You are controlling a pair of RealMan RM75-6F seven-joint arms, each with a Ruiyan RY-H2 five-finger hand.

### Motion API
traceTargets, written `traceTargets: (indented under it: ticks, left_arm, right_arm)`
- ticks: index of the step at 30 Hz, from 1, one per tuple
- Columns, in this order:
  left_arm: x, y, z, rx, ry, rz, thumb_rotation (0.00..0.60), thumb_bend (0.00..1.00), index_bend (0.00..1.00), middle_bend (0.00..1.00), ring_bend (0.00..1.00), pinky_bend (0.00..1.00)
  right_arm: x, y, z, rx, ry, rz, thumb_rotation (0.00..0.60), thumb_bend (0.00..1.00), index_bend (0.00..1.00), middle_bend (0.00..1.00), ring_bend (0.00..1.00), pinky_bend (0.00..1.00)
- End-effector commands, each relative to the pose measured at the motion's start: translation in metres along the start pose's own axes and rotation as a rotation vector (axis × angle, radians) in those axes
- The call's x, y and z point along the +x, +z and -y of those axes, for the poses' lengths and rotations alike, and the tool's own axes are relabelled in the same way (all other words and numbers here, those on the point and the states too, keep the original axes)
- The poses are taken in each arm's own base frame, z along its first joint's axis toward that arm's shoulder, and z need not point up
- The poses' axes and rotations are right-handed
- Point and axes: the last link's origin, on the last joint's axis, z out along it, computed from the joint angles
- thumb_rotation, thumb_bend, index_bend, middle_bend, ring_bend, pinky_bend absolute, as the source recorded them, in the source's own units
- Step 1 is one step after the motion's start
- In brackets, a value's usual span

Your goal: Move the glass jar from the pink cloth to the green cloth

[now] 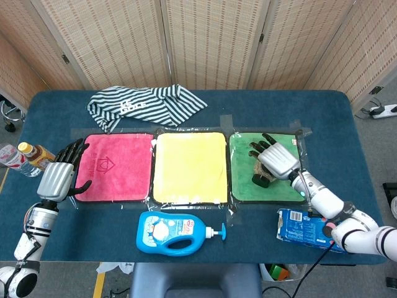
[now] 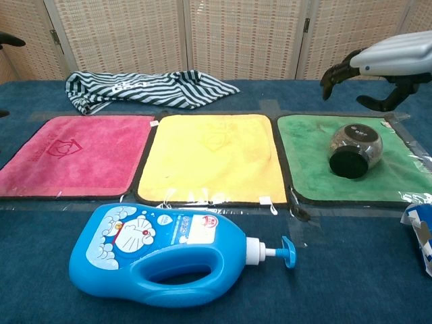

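The glass jar [image 2: 355,149] with a black lid lies on its side on the green cloth [image 2: 307,162], lid toward the front; in the head view the jar [image 1: 261,177] peeks out below my right hand [image 1: 277,159]. That right hand [image 2: 385,65] hovers above the jar, fingers spread, holding nothing. The pink cloth [image 1: 116,166] at the left is bare. My left hand [image 1: 60,173] floats open by the pink cloth's left edge, fingers apart.
A yellow cloth [image 1: 190,166] lies between the pink and green ones. A blue detergent bottle [image 2: 165,253] lies at the front. A striped garment [image 1: 144,105] is at the back. A blue packet [image 1: 310,230] sits front right, small bottles [image 1: 28,156] at far left.
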Motion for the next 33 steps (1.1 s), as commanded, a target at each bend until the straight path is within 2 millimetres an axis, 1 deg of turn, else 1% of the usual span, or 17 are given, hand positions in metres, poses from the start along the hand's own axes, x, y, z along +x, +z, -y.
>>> traceTargets:
  ticks: [1, 3, 8, 10, 13, 16, 18, 21, 23, 26, 29, 33]
  left_arm:
    - [0.004, 0.0, 0.001, -0.001, 0.009, -0.009, 0.6, 0.31, 0.0, 0.0, 0.0, 0.15]
    - [0.007, -0.001, 0.002, 0.002, 0.016, -0.016, 0.6, 0.31, 0.0, 0.0, 0.0, 0.15]
    - [0.014, -0.008, 0.008, 0.018, 0.051, -0.032, 0.6, 0.3, 0.0, 0.0, 0.0, 0.15]
    - [0.016, -0.013, 0.011, 0.032, 0.067, -0.039, 0.6, 0.3, 0.0, 0.0, 0.0, 0.14]
    - [0.019, -0.02, 0.014, 0.052, 0.064, -0.049, 0.6, 0.3, 0.0, 0.0, 0.0, 0.13]
    - [0.023, -0.029, 0.016, 0.064, 0.067, -0.068, 0.6, 0.3, 0.0, 0.0, 0.0, 0.13]
    - [0.025, -0.037, 0.016, 0.072, 0.075, -0.081, 0.6, 0.31, 0.0, 0.0, 0.0, 0.13]
    - [0.025, -0.053, 0.015, 0.086, 0.087, -0.1, 0.6, 0.31, 0.0, 0.0, 0.0, 0.12]
    - [0.024, -0.062, 0.014, 0.091, 0.081, -0.109, 0.6, 0.31, 0.0, 0.0, 0.0, 0.12]
    - [0.021, -0.079, 0.012, 0.104, 0.09, -0.113, 0.6, 0.3, 0.0, 0.0, 0.0, 0.12]
    - [0.02, -0.097, 0.012, 0.128, 0.103, -0.119, 0.6, 0.3, 0.0, 0.0, 0.0, 0.12]
    - [0.014, -0.115, 0.014, 0.164, 0.087, -0.107, 0.6, 0.3, 0.0, 0.0, 0.0, 0.11]
  right_arm:
    - [0.009, -0.03, -0.012, -0.086, 0.08, -0.078, 0.6, 0.69, 0.19, 0.13, 0.15, 0.0]
    - [0.008, -0.048, -0.017, -0.122, 0.087, -0.104, 0.6, 0.69, 0.17, 0.13, 0.15, 0.0]
    - [0.0, -0.102, -0.027, -0.249, 0.109, -0.17, 0.6, 0.69, 0.1, 0.12, 0.14, 0.0]
    - [-0.008, -0.123, -0.029, -0.296, 0.118, -0.188, 0.6, 0.69, 0.07, 0.11, 0.13, 0.0]
    - [-0.023, -0.151, -0.029, -0.353, 0.152, -0.201, 0.6, 0.68, 0.03, 0.08, 0.09, 0.0]
    - [-0.033, -0.175, -0.029, -0.402, 0.191, -0.234, 0.6, 0.63, 0.0, 0.04, 0.07, 0.0]
    - [-0.038, -0.188, -0.029, -0.428, 0.204, -0.255, 0.6, 0.58, 0.0, 0.03, 0.07, 0.0]
    - [-0.047, -0.208, -0.028, -0.47, 0.217, -0.298, 0.6, 0.53, 0.0, 0.03, 0.07, 0.0]
    - [-0.055, -0.218, -0.026, -0.486, 0.228, -0.301, 0.6, 0.5, 0.0, 0.03, 0.07, 0.0]
    - [-0.066, -0.232, -0.023, -0.506, 0.251, -0.289, 0.6, 0.49, 0.0, 0.03, 0.07, 0.0]
    - [-0.071, -0.245, -0.02, -0.528, 0.261, -0.297, 0.6, 0.49, 0.0, 0.03, 0.07, 0.0]
    - [-0.073, -0.252, -0.019, -0.532, 0.267, -0.312, 0.6, 0.49, 0.0, 0.03, 0.08, 0.0]
